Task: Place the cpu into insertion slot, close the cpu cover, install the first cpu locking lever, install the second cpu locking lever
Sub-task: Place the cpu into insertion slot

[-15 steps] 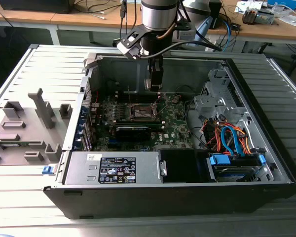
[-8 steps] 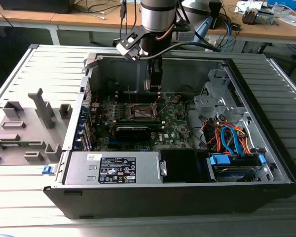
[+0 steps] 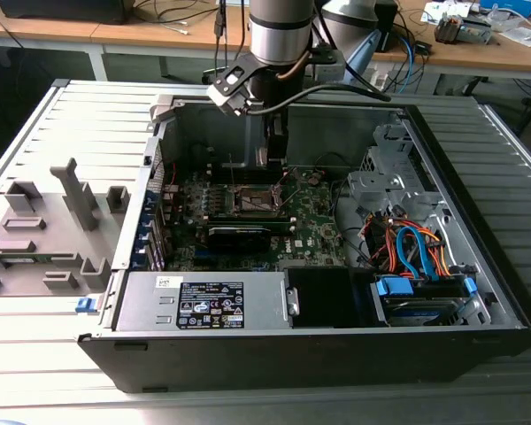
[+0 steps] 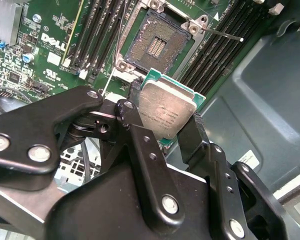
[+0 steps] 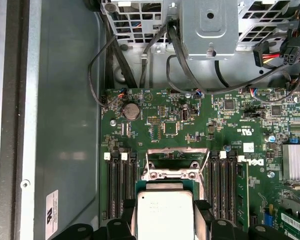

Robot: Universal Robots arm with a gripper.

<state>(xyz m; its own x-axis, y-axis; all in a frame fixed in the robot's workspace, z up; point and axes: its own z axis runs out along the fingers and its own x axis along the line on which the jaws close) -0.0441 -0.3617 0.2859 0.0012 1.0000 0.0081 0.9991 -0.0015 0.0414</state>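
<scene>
**End effector [image 4: 164,117] pinching cpu [image 4: 169,107] short of open slot [image 4: 157,44]**

Both black fingers [image 4: 192,132] clamp opposite edges of the cpu. Its silver-grey metal top faces the wrist cameras, with a green border showing round it. The chip is held clear of the slot; in the second wrist view it appears just beside the slot's rim, not seated.

The slot's brownish pin field is exposed inside a dark rim. In the first wrist view the cover [image 5: 172,173] stands raised just past the cpu, and green board shows through its cut-out. A thin lever [image 4: 222,34] juts out from one corner of the slot, its free end over the black memory slots [image 4: 217,55]. More memory slots flank the slot's other side.

In the exterior view the arm [image 3: 279,35] reaches down into the open case [image 3: 319,354]. The end effector is low over the board [image 3: 314,230], near the slot.

The case lies on its side on a grey slatted bench [image 3: 44,372]. Grey fixtures [image 3: 71,204] stand on the bench at the exterior view's left, well apart from the arm. Orange and blue cables [image 3: 416,248] sit inside the case at the exterior view's right.
</scene>
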